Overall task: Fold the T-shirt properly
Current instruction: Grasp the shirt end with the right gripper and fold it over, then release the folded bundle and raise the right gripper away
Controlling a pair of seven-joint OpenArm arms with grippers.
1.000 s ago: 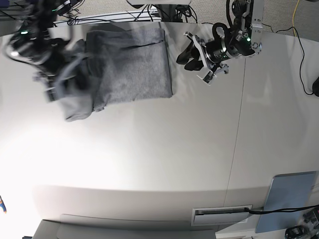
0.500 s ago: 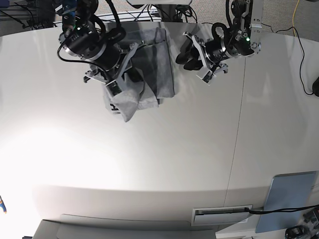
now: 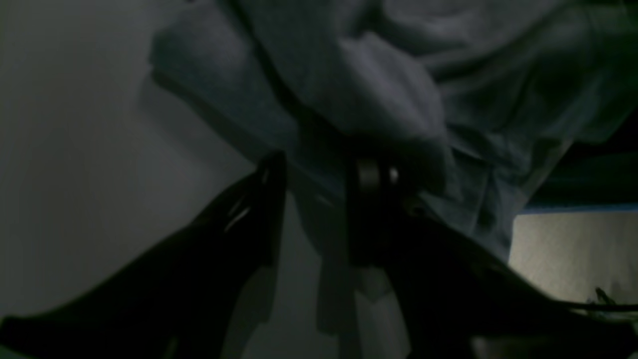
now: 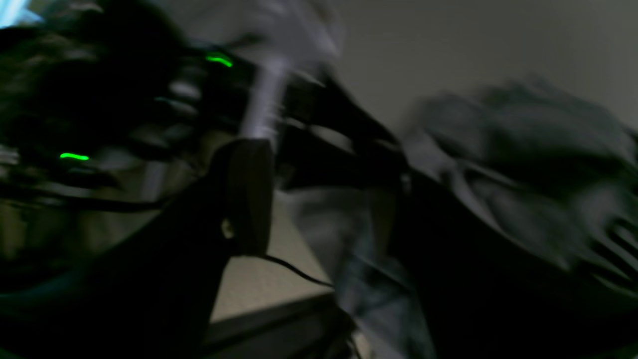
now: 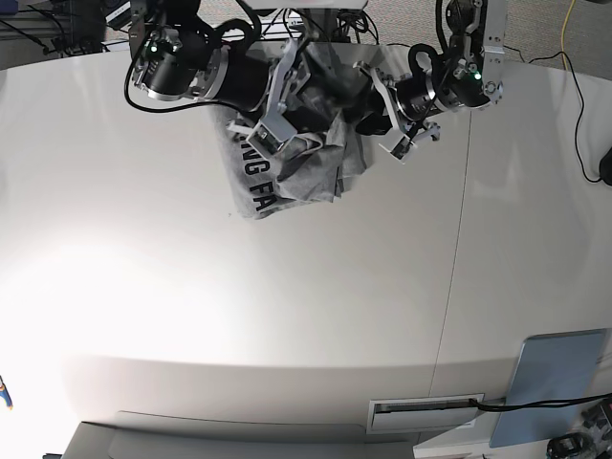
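The T-shirt point(image 5: 287, 163) lies bunched at the far edge of the white surface point(image 5: 287, 316), between the two arms, with black lettering facing up on its near-left part. The right gripper point(image 5: 277, 120) is over the crumpled cloth; its fingers point(image 4: 246, 194) stand apart with fabric between them, and whether they grip it cannot be told. The left gripper point(image 5: 378, 110) meets the shirt's right edge; its fingers point(image 3: 269, 199) stand apart above the cloth, not gripping it. A light-blue panel point(image 5: 555, 382) lies near-right.
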